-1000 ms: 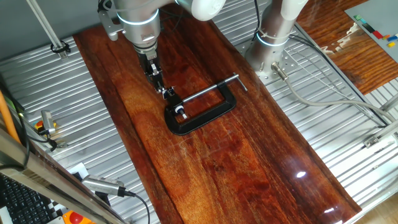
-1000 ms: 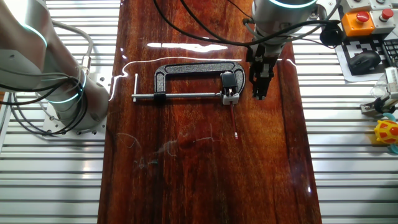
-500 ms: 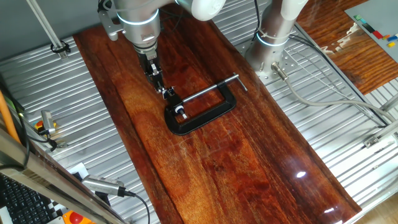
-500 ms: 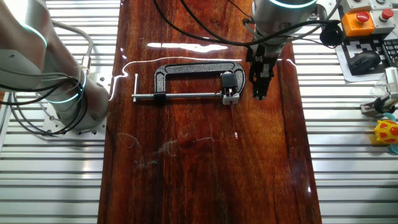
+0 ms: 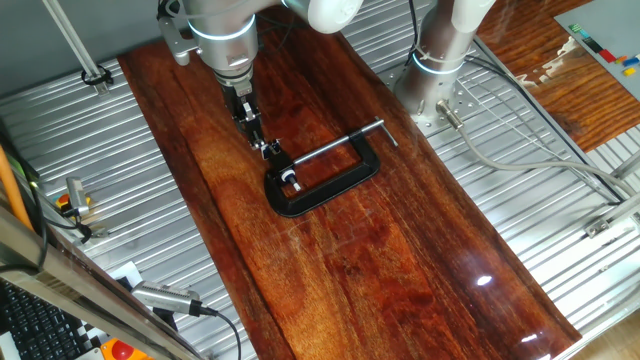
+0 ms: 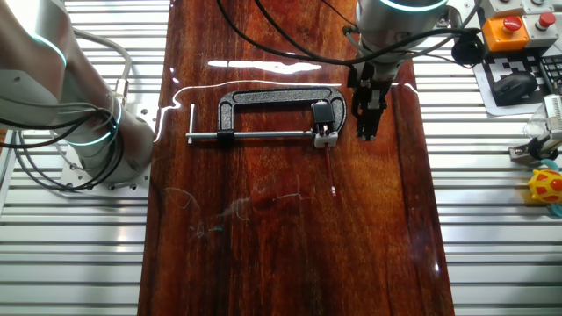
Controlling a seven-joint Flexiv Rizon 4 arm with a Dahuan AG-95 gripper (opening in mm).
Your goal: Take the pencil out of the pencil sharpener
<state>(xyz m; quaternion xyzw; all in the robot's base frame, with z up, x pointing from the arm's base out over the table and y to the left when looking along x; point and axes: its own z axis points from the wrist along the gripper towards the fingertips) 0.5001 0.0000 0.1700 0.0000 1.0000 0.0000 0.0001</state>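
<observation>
In the other fixed view the pencil sharpener [image 6: 327, 134], a tiny silver-white and black block, sits at the end of the black C-clamp's [image 6: 279, 95] silver rod. The pencil [image 6: 331, 168], a thin dark stick, pokes out of it toward the near edge and lies on the board. My gripper [image 6: 365, 134] points down just right of the sharpener, apart from it, fingers together and empty. In one fixed view the gripper [image 5: 254, 136] stands up-left of the sharpener [image 5: 270, 149]. I cannot make out the pencil there.
The wooden board [image 6: 290, 254] lies on a ribbed metal table. The clamp's rod handle [image 6: 191, 119] sticks out at its left end. A second robot base [image 6: 97, 149] stands left of the board. A red button box [image 6: 509, 31] and a yellow toy [image 6: 546, 186] are at the right.
</observation>
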